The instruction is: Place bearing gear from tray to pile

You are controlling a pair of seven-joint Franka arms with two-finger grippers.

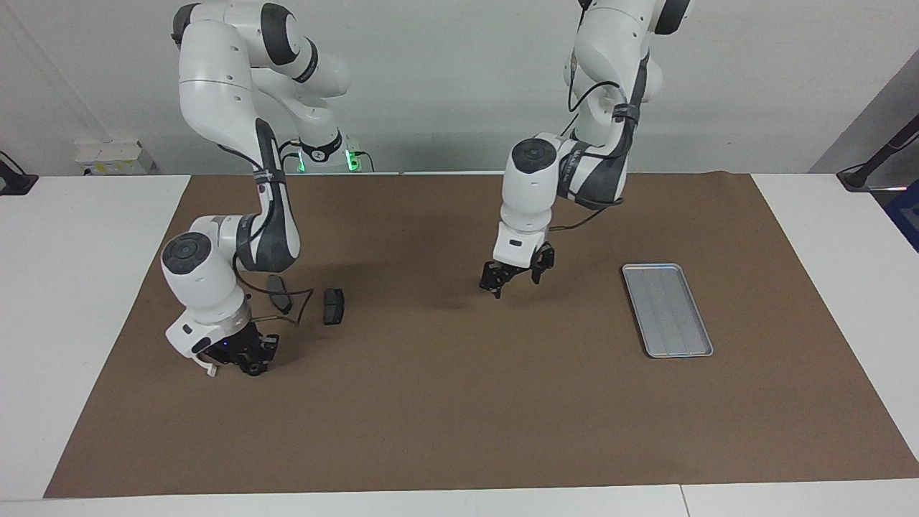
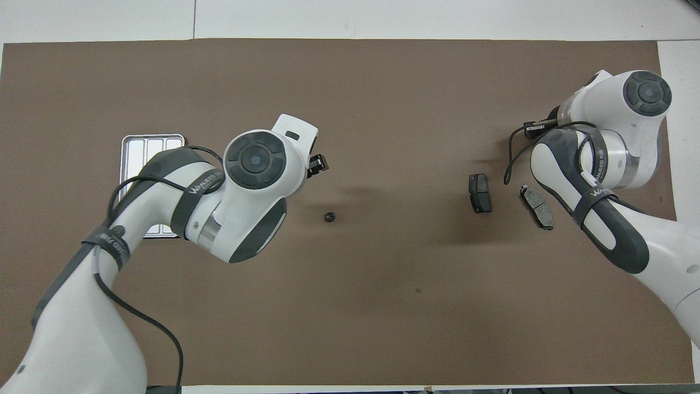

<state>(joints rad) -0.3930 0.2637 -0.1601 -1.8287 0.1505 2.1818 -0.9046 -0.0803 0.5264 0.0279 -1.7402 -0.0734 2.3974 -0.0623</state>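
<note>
Hiding much of the tray (image 2: pixel 131 143) in the overhead view, under the left arm's wrist and forearm. Sitting too small to make out on the mat, just beside the raised left gripper (image 1: pixel 517 279): a small dark part (image 2: pixel 328 216). Concealing the right gripper's (image 1: pixel 248 359) fingertips beneath its own wrist.

on the left arm (image 2: pixel 180 208), white lettering on the dark band (image 2: pixel 205 183) around its forearm appears to read "wanjeed"; the middle letters are uncertain. further white characters on the strap (image 2: pixel 106 241) lower on the same arm are too small to read. on the right arm (image 2: pixel 601 180), the dark strap (image 2: pixel 601 192) bears the same lettering, and small characters on the adjoining band are not legible. no other text or number can be read.
</note>
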